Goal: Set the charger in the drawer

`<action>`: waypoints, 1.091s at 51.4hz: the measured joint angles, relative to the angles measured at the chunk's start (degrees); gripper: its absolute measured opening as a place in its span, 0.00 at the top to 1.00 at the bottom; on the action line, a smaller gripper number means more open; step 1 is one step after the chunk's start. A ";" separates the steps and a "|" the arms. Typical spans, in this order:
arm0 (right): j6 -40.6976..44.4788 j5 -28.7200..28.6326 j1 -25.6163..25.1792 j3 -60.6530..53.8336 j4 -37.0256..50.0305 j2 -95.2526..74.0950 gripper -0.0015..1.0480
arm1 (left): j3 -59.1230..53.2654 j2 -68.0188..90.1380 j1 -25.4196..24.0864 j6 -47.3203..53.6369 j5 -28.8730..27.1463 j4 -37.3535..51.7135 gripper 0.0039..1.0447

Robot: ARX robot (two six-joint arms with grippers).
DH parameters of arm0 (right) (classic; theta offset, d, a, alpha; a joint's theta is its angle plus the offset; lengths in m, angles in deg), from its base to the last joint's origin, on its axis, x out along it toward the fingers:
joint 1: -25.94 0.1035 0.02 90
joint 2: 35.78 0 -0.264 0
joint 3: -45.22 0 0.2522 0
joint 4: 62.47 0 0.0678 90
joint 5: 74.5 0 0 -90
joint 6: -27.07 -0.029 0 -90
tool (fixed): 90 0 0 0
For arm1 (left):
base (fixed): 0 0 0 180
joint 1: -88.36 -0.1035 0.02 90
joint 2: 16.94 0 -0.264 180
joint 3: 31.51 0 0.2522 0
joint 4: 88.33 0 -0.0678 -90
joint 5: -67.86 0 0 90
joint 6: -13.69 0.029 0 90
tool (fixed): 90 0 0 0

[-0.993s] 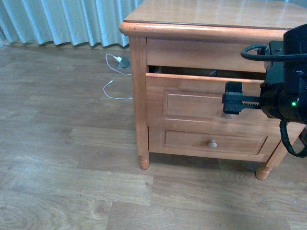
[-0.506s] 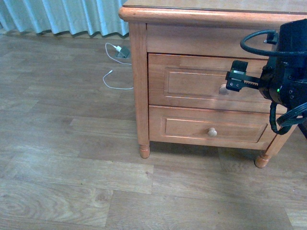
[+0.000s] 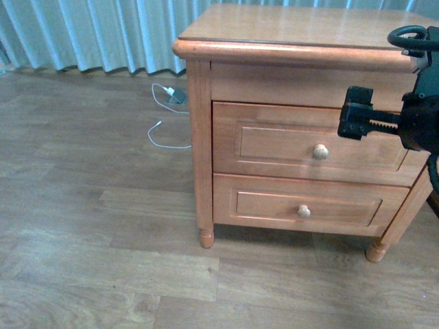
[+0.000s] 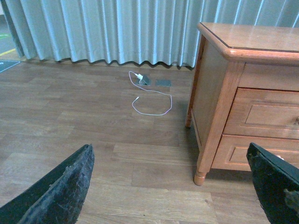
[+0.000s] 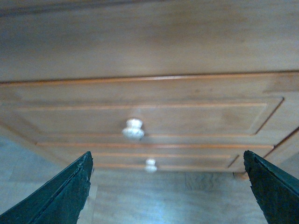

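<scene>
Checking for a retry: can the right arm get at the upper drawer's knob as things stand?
Probably yes. The right gripper is open, facing the shut drawer, with nothing between it and the knob.

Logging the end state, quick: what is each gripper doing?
Left gripper: open, holding nothing.
Right gripper: open, empty, facing the shut drawer.

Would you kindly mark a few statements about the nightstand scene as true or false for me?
1. The upper drawer is shut. True.
2. The right gripper grips the upper knob. False: its jaws are open, apart from the knob.
3. A white cable lies on the floor beside the nightstand. True.
4. The black-cabled charger rests on the nightstand top. False: no charger shows there.
5. The left gripper holds something. False: its jaws are open and empty.
</scene>
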 joint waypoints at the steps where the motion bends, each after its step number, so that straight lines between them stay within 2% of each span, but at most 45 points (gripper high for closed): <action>1: 0.61 -0.94 -0.13 -1.79 -1.49 2.64 0.08 | 0.00 0.00 0.00 0.00 0.00 0.00 0.05; 18: 3.65 -4.02 -3.65 -20.00 -13.75 34.93 0.08 | 0.00 0.00 0.00 0.00 0.00 -0.02 0.05; 27: 3.65 -4.04 -4.63 -27.63 -27.17 57.64 0.08 | 0.00 -0.02 0.00 0.00 0.00 0.00 0.05; 35: 3.41 -0.24 -4.04 -32.00 -38.18 76.96 0.08 | 0.00 -0.02 0.00 0.00 0.00 0.00 0.05; 46: 3.41 0.24 -4.00 -32.48 -38.58 80.83 0.08 | 0.00 -0.02 0.00 0.02 0.00 -0.02 0.05; 49: 5.68 -3.15 -5.66 -36.04 -30.16 82.64 0.16 | 0.00 -0.02 0.00 0.02 0.02 0.00 0.05; 52: 7.23 -3.56 -6.51 -39.01 -23.56 84.43 0.24 | 0.00 -0.02 0.00 0.02 0.00 0.00 0.05; 56: 8.61 -3.48 -6.95 -40.57 -20.15 86.33 0.38 | 0.00 -0.02 0.00 0.02 0.00 -0.02 0.05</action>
